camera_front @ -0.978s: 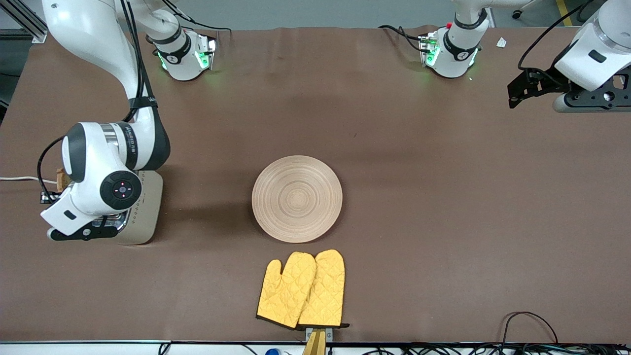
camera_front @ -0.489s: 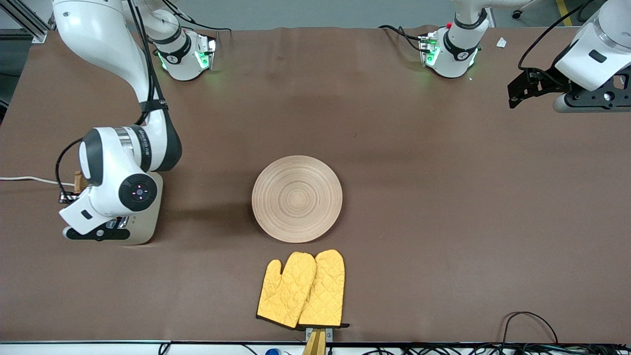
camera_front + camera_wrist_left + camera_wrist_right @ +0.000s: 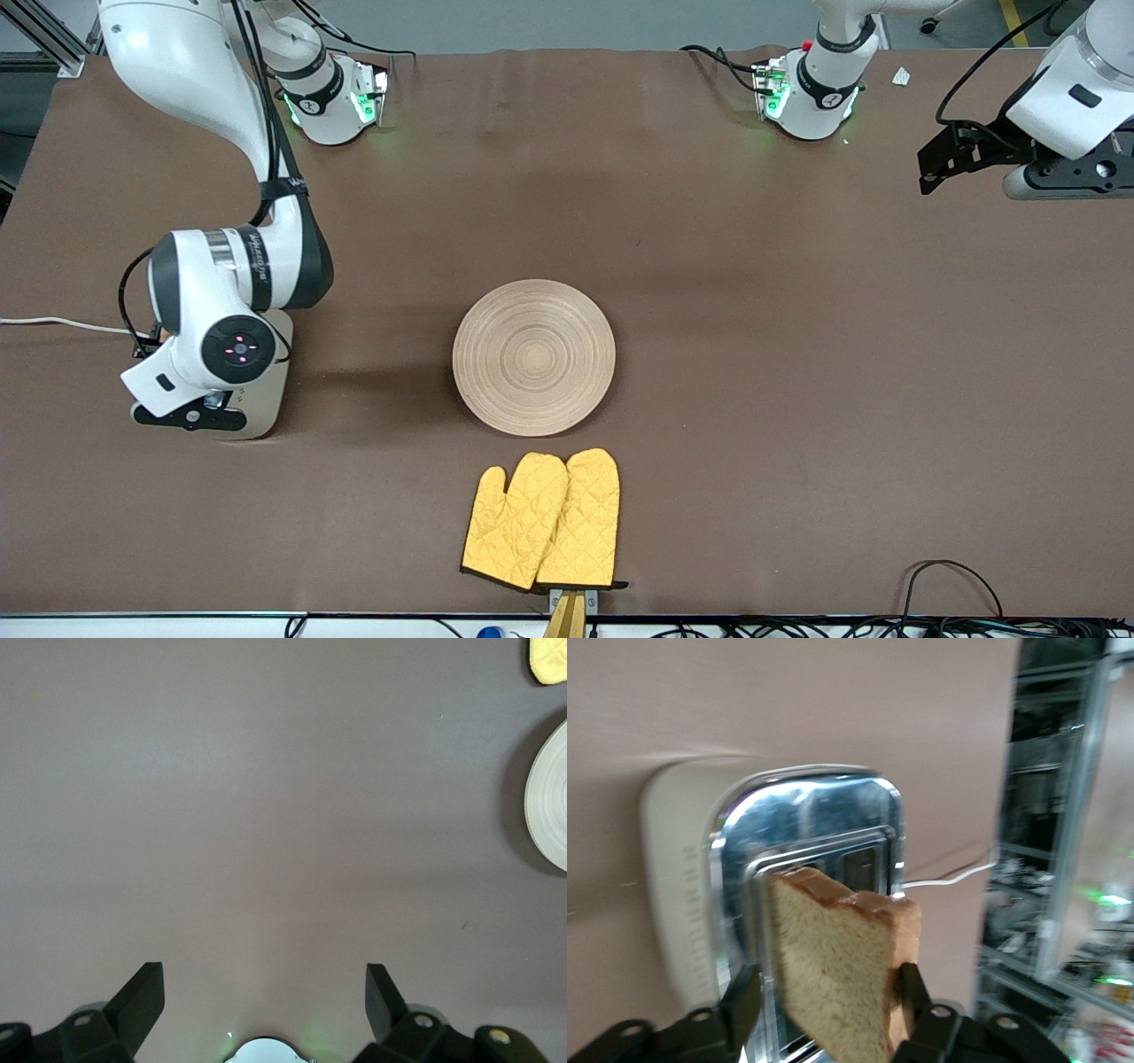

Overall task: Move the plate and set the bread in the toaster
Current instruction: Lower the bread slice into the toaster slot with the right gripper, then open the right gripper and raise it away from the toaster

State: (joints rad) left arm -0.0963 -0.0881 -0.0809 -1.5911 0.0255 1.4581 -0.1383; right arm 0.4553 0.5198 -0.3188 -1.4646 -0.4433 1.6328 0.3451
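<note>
The beige wooden plate (image 3: 533, 357) lies at the table's middle and shows at the edge of the left wrist view (image 3: 549, 797). The cream toaster (image 3: 266, 394) stands at the right arm's end, mostly covered by the right arm's hand. In the right wrist view its chrome top (image 3: 806, 859) and slots show. My right gripper (image 3: 146, 346) (image 3: 824, 1001) is opening to let go of the tan bread slice (image 3: 842, 966), which is tilted just above the toaster's slots. The bread is hidden in the front view. My left gripper (image 3: 939, 159) (image 3: 266, 1001) is open and empty, waiting high over the left arm's end.
A pair of yellow oven mitts (image 3: 542, 521) lies nearer to the front camera than the plate; a corner shows in the left wrist view (image 3: 549, 660). The toaster's white cord (image 3: 53, 323) runs off the table's end. Cables lie along the front edge (image 3: 948, 576).
My right gripper has carried the bread toward the table's middle, from beside the toaster's end to over its top. The left gripper has shifted slightly.
</note>
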